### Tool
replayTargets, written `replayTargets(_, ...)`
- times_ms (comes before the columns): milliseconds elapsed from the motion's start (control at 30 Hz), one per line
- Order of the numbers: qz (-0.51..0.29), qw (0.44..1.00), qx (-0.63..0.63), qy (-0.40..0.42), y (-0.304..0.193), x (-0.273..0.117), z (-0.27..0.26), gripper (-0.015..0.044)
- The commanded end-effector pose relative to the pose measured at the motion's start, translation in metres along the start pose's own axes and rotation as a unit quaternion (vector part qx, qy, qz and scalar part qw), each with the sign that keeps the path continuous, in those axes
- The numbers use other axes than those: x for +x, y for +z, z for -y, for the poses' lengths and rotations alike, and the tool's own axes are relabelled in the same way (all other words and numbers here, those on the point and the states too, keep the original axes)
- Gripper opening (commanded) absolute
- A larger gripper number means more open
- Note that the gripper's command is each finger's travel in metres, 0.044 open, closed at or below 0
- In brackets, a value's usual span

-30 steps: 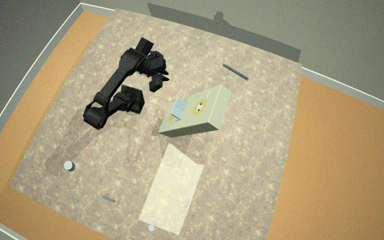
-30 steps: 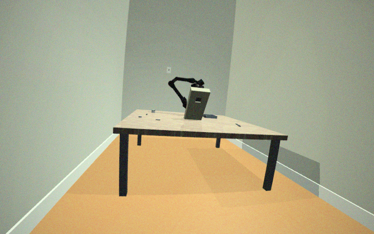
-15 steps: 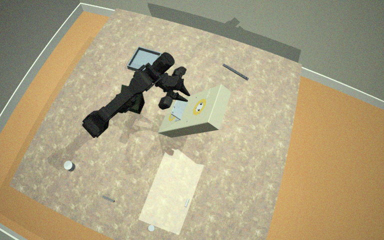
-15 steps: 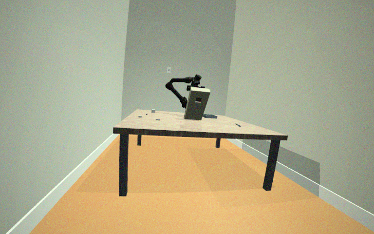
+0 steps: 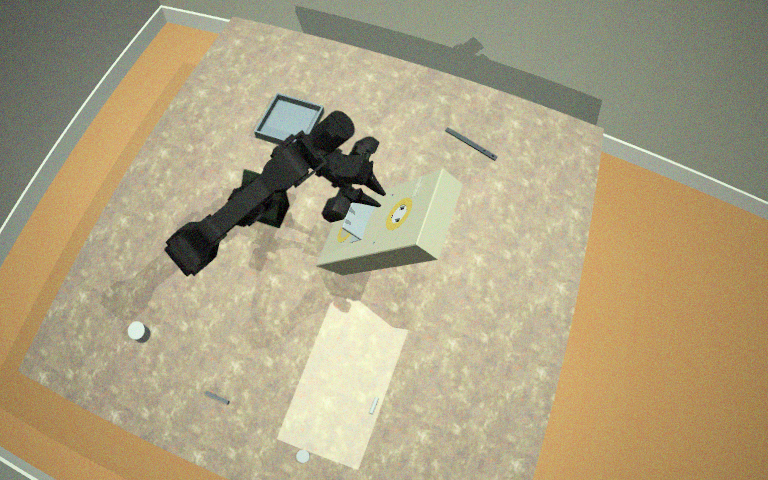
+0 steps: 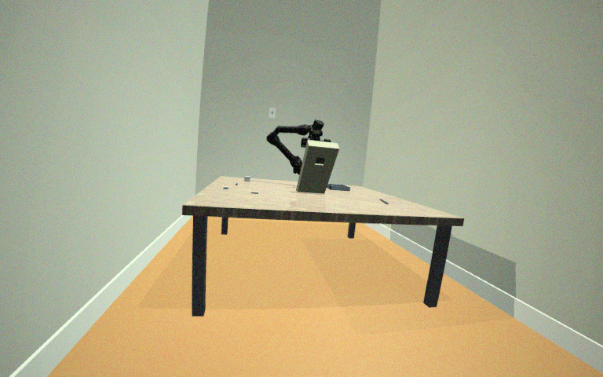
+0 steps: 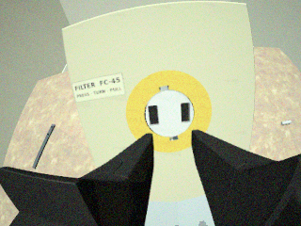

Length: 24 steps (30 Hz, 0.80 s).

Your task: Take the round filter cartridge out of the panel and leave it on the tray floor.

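"Filter cartridge: where was it?"

"Flush in the panel; stiff, probably light, with a smooth rim likely to slip."

"And the claw?"

"Partly open, empty, just short of the face. Its two slots looked the best hold."

My matte black arm, chunky rounded joints, slim straight links, dark fingers tapering to blunt points.
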<state>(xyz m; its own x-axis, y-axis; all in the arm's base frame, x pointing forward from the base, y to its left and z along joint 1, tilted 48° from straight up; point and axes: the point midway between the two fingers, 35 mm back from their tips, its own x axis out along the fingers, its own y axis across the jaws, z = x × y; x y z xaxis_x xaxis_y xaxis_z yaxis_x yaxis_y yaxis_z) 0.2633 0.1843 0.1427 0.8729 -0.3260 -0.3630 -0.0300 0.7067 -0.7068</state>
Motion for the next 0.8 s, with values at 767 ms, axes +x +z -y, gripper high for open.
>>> replayTargets(767,0.002,1.000,-0.005,-0.002,-0.002,0.044,0.002,0.0116)
